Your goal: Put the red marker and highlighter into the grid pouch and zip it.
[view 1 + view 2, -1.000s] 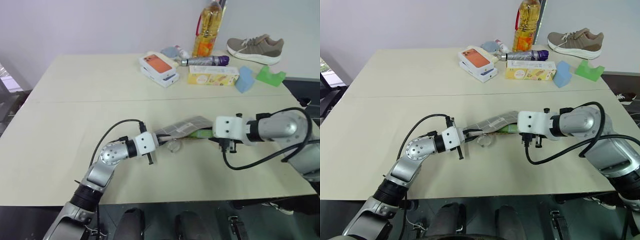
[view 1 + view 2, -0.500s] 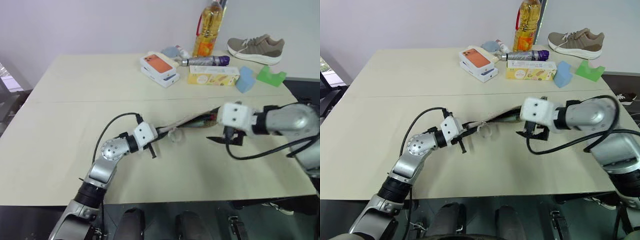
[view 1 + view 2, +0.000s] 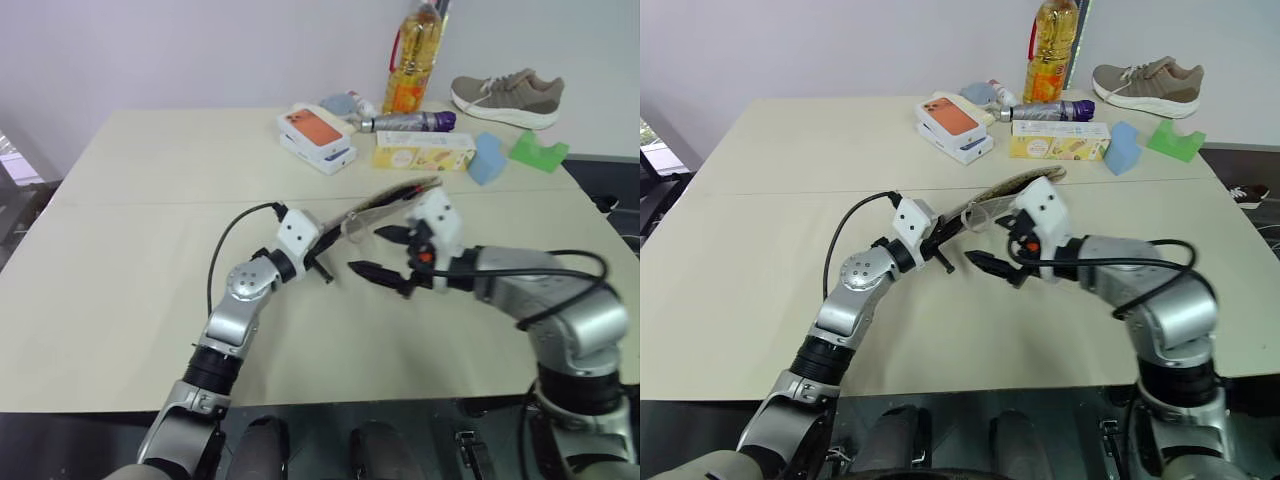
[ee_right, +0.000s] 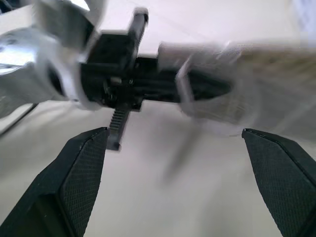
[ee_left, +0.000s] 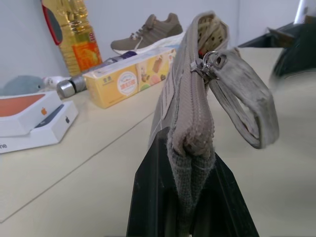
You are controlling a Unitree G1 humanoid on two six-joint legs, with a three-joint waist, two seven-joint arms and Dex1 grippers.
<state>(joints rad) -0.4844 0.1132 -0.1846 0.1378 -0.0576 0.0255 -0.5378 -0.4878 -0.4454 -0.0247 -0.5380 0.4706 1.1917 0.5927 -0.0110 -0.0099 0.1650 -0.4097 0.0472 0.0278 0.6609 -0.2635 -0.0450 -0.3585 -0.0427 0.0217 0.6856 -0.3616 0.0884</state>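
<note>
Your left gripper (image 3: 318, 262) pinches the grid pouch (image 3: 385, 200) end, lifted off the table; right gripper (image 3: 383, 252) gapes wide just below it. Risk: grabbing the wrist loop (image 5: 245, 112), missing the zipper pull (image 5: 210, 60).

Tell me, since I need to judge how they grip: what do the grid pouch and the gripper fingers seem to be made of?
The grid pouch looks like soft woven grey fabric, matte: it folds and puckers where the left gripper pinches it, with a coil zipper and a small metal ring at the pull. The right gripper fingers look like hard black plastic, possibly rubber-faced, with a fine cross-hatched texture.
</note>
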